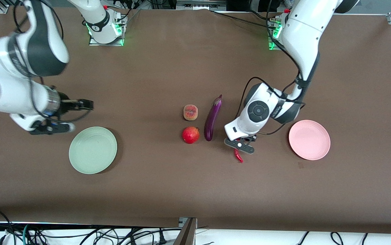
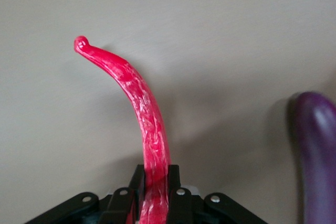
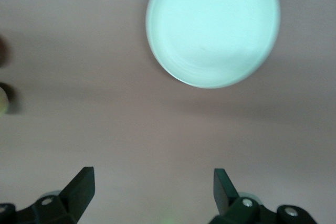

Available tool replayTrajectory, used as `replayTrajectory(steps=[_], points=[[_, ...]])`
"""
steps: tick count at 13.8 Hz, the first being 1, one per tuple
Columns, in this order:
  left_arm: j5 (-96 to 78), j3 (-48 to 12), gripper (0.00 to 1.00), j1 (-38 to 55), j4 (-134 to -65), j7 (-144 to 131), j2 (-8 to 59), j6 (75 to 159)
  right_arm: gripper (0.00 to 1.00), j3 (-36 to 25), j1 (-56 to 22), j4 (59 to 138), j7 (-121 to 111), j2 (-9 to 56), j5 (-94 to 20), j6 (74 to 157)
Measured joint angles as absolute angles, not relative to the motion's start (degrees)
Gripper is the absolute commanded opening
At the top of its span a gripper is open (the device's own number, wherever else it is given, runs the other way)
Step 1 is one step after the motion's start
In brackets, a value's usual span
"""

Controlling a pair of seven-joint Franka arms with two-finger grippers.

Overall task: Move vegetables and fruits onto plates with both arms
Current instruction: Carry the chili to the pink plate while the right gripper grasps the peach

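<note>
Gripping near the stem end, the chili is clamped between the jaws of the left gripper, its curved tip pointing away from them; from the front it shows just below the gripper, between the eggplant and the pink plate. Whether it is lifted or touching the counter cannot be told. A light, thin, glossy thing like this is judged likely to swivel or slip, so a hold close to its thicker end looks sensible. The eggplant lies beside the pomegranate, with the peach farther from the front camera than the pomegranate. The eggplant is judged heavier and slick, best taken at mid-length; the round fruits may roll and are best pinched across the middle. The right gripper hangs with jaws wide apart and empty over the counter by the green plate. Both plates are bare, so nothing is delivered yet.
</note>
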State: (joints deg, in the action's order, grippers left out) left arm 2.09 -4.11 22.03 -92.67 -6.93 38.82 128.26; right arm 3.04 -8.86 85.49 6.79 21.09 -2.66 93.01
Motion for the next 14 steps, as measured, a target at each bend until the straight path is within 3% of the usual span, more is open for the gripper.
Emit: replayTrajectory(steps=[5,12,13,14], points=[[11.31,-2.13,0.00,13.43,-92.50,-6.21,31.66,112.28,1.00,3.23,-18.71,85.46,24.16,27.85,-3.69,103.43],[20.13,-1.77,0.02,1.68,-95.31,1.38,35.57,115.29,1.00,3.26,-31.89,85.46,46.64,34.54,-3.70,116.78],[20.13,-1.90,0.18,1.63,-96.22,1.47,35.94,116.71,1.00,3.25,-32.99,85.46,48.59,35.53,-3.70,118.65],[20.13,-2.15,0.78,1.68,-97.78,1.41,36.06,119.02,1.00,3.26,-34.12,85.47,50.38,36.55,-3.70,120.57]])
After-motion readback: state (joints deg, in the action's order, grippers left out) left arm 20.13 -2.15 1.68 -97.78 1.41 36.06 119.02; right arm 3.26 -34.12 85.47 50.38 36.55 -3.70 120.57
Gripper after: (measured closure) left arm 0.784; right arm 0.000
